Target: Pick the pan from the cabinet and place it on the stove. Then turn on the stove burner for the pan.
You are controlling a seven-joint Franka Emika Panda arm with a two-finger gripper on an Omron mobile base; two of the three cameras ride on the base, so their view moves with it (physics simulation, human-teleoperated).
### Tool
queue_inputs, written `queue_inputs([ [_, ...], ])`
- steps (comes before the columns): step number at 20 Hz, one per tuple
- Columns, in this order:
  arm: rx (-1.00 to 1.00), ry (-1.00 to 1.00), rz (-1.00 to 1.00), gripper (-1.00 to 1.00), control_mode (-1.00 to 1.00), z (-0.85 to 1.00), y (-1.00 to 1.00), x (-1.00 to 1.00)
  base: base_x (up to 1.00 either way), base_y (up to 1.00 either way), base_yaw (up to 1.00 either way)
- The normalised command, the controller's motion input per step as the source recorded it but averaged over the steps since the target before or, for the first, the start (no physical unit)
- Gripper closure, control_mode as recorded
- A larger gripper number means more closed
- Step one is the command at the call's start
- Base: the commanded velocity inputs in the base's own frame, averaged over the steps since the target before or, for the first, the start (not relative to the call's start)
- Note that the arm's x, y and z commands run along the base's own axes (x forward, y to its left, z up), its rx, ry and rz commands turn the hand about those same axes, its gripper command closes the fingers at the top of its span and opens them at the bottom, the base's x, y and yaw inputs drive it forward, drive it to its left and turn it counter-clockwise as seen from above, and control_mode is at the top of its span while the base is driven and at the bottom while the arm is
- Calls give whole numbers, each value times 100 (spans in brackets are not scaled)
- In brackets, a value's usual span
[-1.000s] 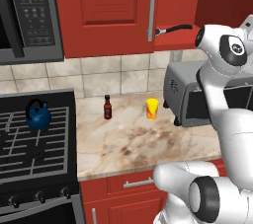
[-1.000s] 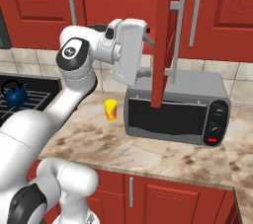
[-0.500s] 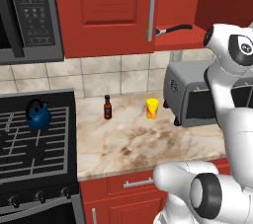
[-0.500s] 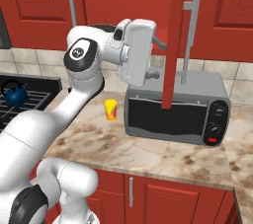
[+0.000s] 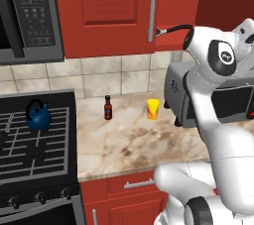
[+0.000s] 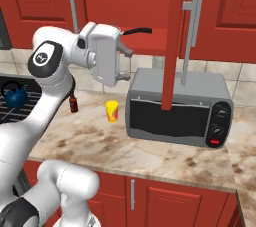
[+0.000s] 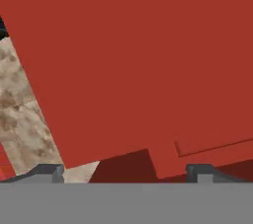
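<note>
tool [image 7: 123, 171] jaws apart, empty | pan [image 6: 136, 31] on cabinet [image 6: 150, 41] shelf, mostly hidden, handle showing

Cabinet [image 6: 175, 36] door open, pan [image 6: 136, 31] handle poking off its shelf; stove [image 5: 34, 144] w/ black grates, left.

Left base view: behind the arm, facing forward and down toward the toaster oven [image 5: 208, 97] from its stove side. Right base view: opposite side, nearer — both share the toaster oven [image 6: 177, 106] and yellow cup [image 6: 112, 111]. Hand view: close against the cabinet [image 7: 143, 60] — red surface.
</note>
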Motion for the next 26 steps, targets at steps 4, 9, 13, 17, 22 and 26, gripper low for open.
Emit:
queue_inputs([
  [4, 1, -34, 0, -100, -100, -1, 100, -26, 0, 0, 0],
  [9, 6, -35, 6, -100, -100, 0, 88, -5, 0, 0, 0],
  [13, 12, -35, 19, -100, -100, 0, 69, 1, 0, 0, 0],
  [17, 13, -37, 28, -100, -100, 0, 64, 9, 0, 0, 0],
  [22, 14, -38, 32, -100, -100, 1, 56, 19, 0, 0, 0],
  [26, 13, -38, 34, -100, -100, 3, 46, 34, 0, 0, 0],
])
